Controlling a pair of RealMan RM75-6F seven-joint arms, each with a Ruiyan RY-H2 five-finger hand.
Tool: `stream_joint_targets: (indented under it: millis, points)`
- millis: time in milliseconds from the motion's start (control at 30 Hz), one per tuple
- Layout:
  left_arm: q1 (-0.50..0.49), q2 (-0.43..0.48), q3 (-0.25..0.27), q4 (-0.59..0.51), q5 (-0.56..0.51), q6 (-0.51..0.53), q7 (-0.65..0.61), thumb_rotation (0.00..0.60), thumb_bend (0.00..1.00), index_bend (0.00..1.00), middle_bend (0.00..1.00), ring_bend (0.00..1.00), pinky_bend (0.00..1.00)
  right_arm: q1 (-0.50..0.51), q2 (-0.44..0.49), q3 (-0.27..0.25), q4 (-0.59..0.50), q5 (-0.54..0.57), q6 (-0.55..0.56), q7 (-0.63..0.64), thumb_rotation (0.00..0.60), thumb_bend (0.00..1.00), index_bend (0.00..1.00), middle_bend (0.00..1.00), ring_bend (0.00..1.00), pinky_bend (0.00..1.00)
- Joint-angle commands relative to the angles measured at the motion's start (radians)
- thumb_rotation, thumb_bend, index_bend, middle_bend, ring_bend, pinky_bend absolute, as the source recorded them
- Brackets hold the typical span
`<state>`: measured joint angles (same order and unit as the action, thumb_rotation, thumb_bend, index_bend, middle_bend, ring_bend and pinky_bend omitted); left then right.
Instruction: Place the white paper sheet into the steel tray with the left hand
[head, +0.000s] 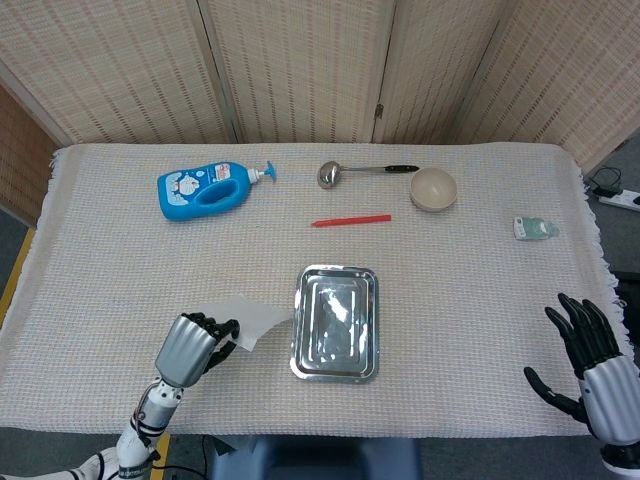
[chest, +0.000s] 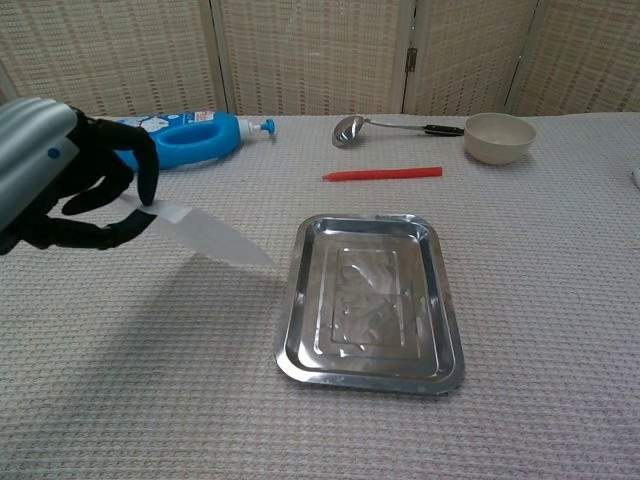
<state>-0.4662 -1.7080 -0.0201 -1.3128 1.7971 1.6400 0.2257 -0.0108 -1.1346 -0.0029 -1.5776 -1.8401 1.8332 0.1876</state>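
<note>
My left hand pinches one corner of the white paper sheet and holds it up off the cloth. The sheet slopes down to the right, its far corner close to the left rim of the steel tray. The tray lies empty in the middle of the table, near the front. My right hand hovers at the table's front right edge, fingers spread and holding nothing; the chest view does not show it.
A blue soap bottle lies at the back left. A ladle, a beige bowl and a red stick lie behind the tray. A small packet sits far right.
</note>
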Motion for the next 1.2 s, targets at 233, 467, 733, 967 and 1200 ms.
stream_joint_targets:
  millis: [233,467,733,967,1200]
  points:
    - [-0.1,-0.005,-0.113,-0.124,-0.019,-0.152,0.19,0.6,0.63,0.68,1.0,1.0,1.0,-0.003,0.024,-0.023,0.005,-0.025,0.004,0.051,0.6,0.32,0.0,0.0,0.0,0.0]
    - [-0.194,-0.081,-0.191,-0.051,-0.065,-0.248,0.186,0.6,0.64,0.68,1.0,1.0,1.0,-0.004,0.037,-0.015,0.004,0.001,0.005,0.08,0.6,0.33,0.0,0.0,0.0,0.0]
    - [-0.323,-0.15,-0.259,0.011,-0.082,-0.338,0.205,0.6,0.64,0.68,1.0,1.0,1.0,0.006,0.048,-0.007,0.007,0.043,-0.033,0.105,0.6,0.32,0.0,0.0,0.0,0.0]
    - [-0.311,-0.221,-0.185,0.004,-0.087,-0.332,0.245,0.6,0.66,0.68,1.0,1.0,1.0,-0.008,0.061,-0.005,0.01,0.035,0.005,0.133,0.6,0.32,0.0,0.0,0.0,0.0]
    - [-0.255,-0.3,-0.077,0.074,-0.101,-0.327,0.225,0.6,0.66,0.68,1.0,1.0,1.0,-0.037,0.076,0.004,0.015,0.026,0.085,0.185,0.6,0.32,0.0,0.0,0.0,0.0]
